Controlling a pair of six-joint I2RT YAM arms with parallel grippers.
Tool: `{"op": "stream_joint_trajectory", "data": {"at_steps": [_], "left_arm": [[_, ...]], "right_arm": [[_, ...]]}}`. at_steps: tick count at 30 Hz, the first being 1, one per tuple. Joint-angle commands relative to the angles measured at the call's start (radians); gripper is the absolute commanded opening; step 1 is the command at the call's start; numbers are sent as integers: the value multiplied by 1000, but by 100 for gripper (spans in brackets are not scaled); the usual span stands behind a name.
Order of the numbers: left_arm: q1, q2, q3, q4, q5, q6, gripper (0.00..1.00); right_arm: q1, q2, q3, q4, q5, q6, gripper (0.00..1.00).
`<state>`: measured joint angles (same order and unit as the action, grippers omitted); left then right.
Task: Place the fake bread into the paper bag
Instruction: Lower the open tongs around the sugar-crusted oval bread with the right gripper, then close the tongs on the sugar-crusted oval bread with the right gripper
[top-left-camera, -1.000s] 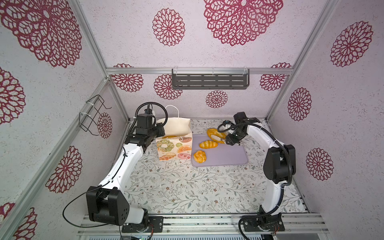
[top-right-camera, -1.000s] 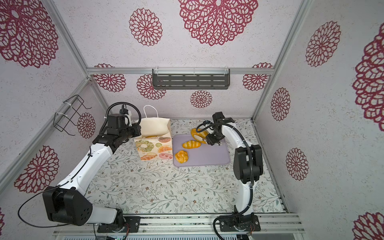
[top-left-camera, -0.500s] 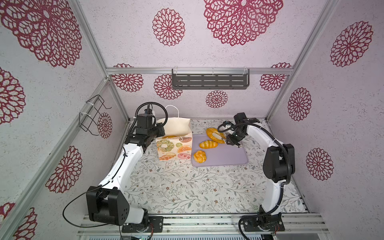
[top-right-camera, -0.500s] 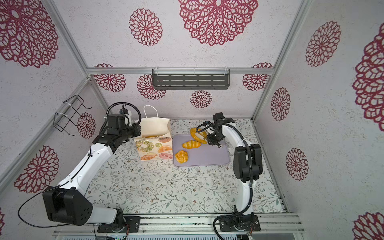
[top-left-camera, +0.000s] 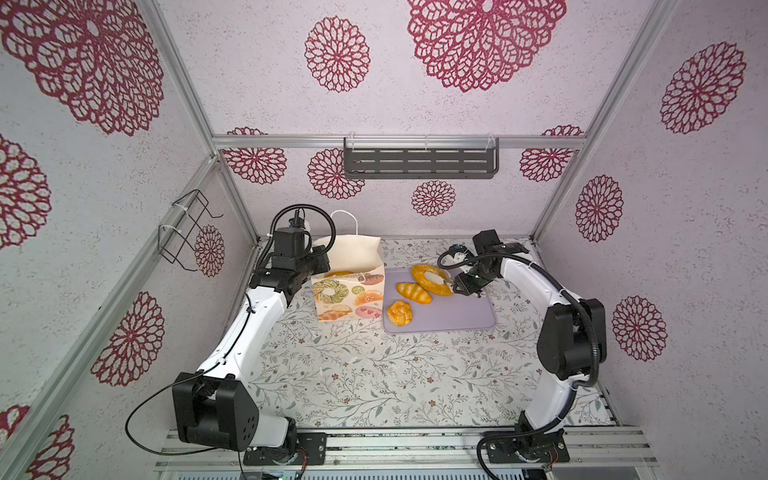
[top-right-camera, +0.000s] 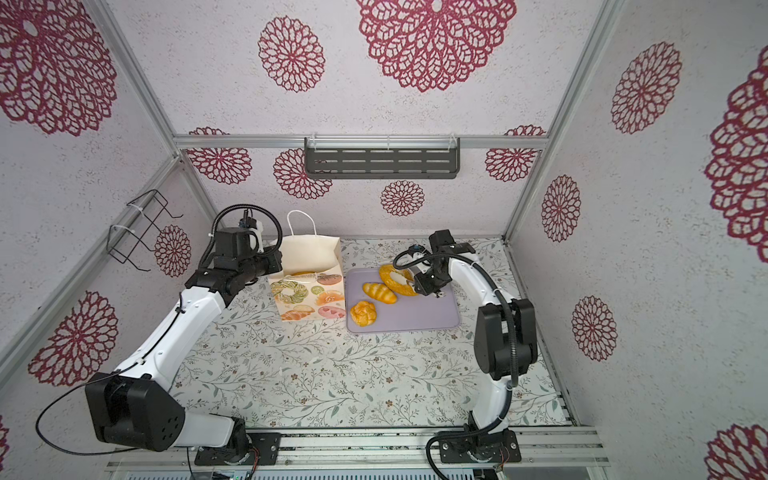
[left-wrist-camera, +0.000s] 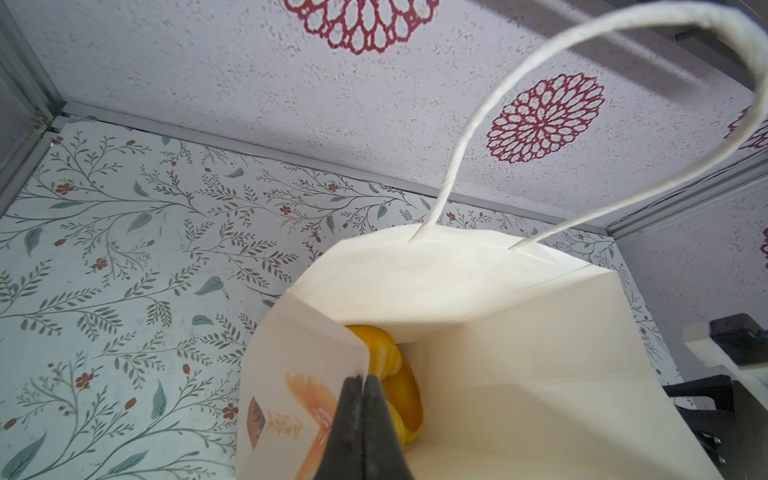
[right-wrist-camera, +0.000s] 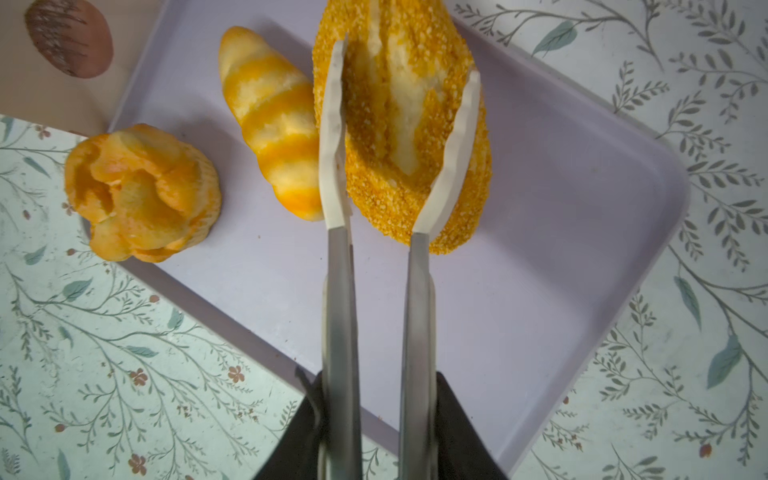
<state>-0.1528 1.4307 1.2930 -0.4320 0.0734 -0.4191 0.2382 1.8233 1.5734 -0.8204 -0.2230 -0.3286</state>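
The cream paper bag (top-left-camera: 349, 299) (top-right-camera: 309, 299) stands open at the back left. My left gripper (left-wrist-camera: 363, 386) (top-left-camera: 321, 261) is shut on its left side rim. Orange fake bread (left-wrist-camera: 386, 357) lies inside it. On the lilac tray (top-left-camera: 457, 316) (right-wrist-camera: 561, 249) lie a crumbly oval slice (top-left-camera: 430, 279) (right-wrist-camera: 399, 83), a striped loaf (top-left-camera: 413, 293) (right-wrist-camera: 270, 120) and a shell bun (top-left-camera: 400, 312) (right-wrist-camera: 141, 191). My right gripper (right-wrist-camera: 378, 424) (top-right-camera: 428, 282) is shut on metal tongs. Their white tips (right-wrist-camera: 332, 124) press into the crumbly slice from both sides.
A black slotted shelf (top-left-camera: 419, 163) hangs on the back wall and a wire rack (top-left-camera: 187, 232) on the left wall. The bag's white cord handle (left-wrist-camera: 457, 137) stands up behind its mouth. The tray sits right beside the bag.
The tongs have narrowed onto the crumbly slice, and the right wrist has shifted slightly toward it. The left arm and the bag have not moved.
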Motion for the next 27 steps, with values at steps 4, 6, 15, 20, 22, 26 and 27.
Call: {"op": "stream_joint_trajectory", "data": {"at_steps": [4, 6, 15, 20, 22, 26, 27], "left_arm": [[-21, 0, 0, -7, 17, 11, 0], [-21, 0, -1, -7, 18, 11, 0], [-24, 3, -1, -5, 17, 8, 0], [-24, 5, -1, -5, 14, 9, 0], [-24, 7, -1, -5, 14, 11, 0], [-24, 11, 0, -6, 19, 9, 0], [-24, 12, 0, -5, 20, 9, 0]], "right_arm": [[3, -119, -46, 24, -55, 63, 34], [3, -136, -79, 30, -57, 75, 34], [3, -201, -168, 74, -65, 118, 33], [2, -214, -172, 83, -109, 150, 36], [3, -222, -179, 89, -110, 161, 40], [2, -234, -178, 85, -80, 155, 46], [3, -233, -175, 80, -75, 155, 47]]}}
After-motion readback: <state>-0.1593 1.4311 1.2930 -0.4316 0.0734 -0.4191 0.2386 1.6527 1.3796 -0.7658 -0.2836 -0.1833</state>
